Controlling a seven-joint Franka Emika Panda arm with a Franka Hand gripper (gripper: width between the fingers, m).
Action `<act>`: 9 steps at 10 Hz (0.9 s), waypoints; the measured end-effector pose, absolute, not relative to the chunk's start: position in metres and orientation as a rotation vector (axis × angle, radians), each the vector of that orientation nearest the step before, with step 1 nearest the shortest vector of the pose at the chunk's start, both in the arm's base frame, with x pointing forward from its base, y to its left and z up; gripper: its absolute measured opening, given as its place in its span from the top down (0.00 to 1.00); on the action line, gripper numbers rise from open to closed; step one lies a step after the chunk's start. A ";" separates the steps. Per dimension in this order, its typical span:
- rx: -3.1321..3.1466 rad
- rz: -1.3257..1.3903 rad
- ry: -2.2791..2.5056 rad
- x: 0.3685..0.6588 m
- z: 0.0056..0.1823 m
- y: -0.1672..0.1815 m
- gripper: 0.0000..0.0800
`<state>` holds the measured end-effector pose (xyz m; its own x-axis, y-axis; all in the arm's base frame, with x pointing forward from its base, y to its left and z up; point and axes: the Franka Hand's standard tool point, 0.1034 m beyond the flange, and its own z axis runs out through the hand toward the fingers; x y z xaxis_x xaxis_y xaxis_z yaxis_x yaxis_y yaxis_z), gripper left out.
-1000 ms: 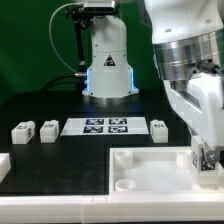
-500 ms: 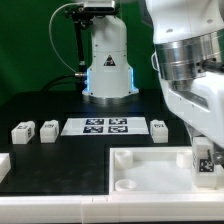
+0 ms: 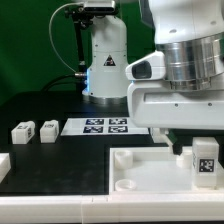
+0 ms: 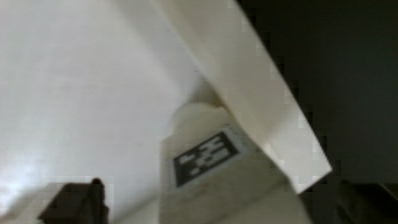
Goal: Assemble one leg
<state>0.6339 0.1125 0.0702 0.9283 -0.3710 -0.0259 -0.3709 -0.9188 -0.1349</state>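
Note:
A leg, a stubby white post with a black-and-white tag, stands upright at the near right corner of the large white panel. My gripper is just above it, with the hand filling the upper right of the exterior view. In the wrist view the leg stands between my fingertips. The jaws stand open with a gap beside the leg, and the panel lies behind it. Two more legs lie on the black table at the exterior view's left.
The marker board lies flat mid-table. The robot base stands behind it. A white part shows at the left edge. The hand hides the table behind the panel's right side.
The hand has turned in place, now much larger in view. The leg it held low at the panel's right corner now stands there by itself.

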 end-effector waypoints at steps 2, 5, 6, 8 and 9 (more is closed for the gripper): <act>-2.983 -0.013 0.418 0.634 0.068 0.113 0.19; -2.927 0.008 0.687 0.633 0.067 0.115 0.47; -2.895 0.016 0.811 0.633 0.067 0.115 0.64; -2.765 0.045 1.169 0.635 0.068 0.116 0.64; -2.640 0.075 1.449 0.637 0.069 0.116 0.64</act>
